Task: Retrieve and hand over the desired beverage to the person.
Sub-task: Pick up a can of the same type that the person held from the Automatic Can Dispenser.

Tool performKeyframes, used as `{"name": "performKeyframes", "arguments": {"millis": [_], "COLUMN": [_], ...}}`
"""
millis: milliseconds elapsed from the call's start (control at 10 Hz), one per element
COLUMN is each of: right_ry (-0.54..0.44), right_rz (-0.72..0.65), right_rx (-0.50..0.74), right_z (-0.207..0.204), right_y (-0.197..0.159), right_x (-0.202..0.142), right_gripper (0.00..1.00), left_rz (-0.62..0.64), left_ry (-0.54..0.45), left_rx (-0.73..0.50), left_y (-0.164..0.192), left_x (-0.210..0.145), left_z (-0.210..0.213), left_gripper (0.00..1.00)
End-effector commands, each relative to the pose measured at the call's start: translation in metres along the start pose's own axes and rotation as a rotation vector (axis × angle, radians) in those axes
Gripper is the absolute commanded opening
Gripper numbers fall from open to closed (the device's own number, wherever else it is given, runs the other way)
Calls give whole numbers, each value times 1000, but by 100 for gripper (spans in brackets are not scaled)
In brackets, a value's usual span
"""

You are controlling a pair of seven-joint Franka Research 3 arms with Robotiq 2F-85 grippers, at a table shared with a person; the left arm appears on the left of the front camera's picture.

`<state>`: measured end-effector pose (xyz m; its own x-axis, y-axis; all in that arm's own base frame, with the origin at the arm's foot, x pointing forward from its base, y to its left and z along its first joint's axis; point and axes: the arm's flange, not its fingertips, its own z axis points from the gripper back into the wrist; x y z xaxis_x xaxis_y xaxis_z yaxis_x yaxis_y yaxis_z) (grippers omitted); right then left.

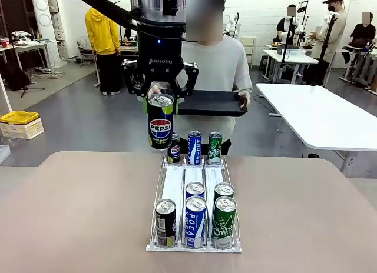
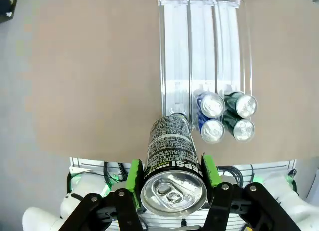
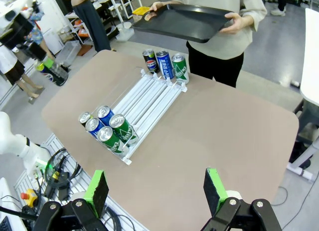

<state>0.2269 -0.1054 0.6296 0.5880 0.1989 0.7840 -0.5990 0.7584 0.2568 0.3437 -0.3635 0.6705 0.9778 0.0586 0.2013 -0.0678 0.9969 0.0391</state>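
1. Well above the table, the left gripper is clamped on a Pepsi can. Its green pads press the can's sides near the top, and the can hangs upright in the air.
2. From the front, the can sits at about 11 o'clock from the middle of the rack, visually in line with the far end of the left lane and clear of it.
3. Seen from the left wrist, past the can's lid, the rack runs toward 12 o'clock. Its left lane is bare along most of its length.
4. At the rack's near end, left to right, stand one black can, two blue cans and two green cans. Each pair stands one behind the other.
5. At the rack's 12 o'clock end, three far cans stand side by side: Pepsi, blue, green.
6. At 12 o'clock past the table's far edge, the person holds a black tray level in both hands. The held can appears just beside the tray's left end; how near in depth I cannot tell.
7. The right gripper has its jaws spread wide with nothing between them. It hovers near a table edge, with the rack at about 10 o'clock in its own view.
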Motion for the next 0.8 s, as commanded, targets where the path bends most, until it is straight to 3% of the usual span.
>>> {"name": "performKeyframes", "arguments": {"millis": [0, 400, 500, 700], "right_ry": [-2, -2, -2, -2], "right_rz": [5, 5, 5, 5], "right_rx": [19, 19, 19, 19], "right_z": [-1, -1, -1, -1], "right_y": [-1, -1, -1, -1], "right_x": [1, 1, 1, 1], "right_gripper": [100, 100, 100, 100], "left_rz": [5, -94, -28, -28], "left_ry": [45, 67, 57, 57], "left_rx": [15, -86, -35, -35], "left_y": [-10, 3, -4, -4], "left_x": [32, 56, 56, 56], "left_z": [5, -5, -14, -14], "left_gripper": [0, 0, 0, 0]}}
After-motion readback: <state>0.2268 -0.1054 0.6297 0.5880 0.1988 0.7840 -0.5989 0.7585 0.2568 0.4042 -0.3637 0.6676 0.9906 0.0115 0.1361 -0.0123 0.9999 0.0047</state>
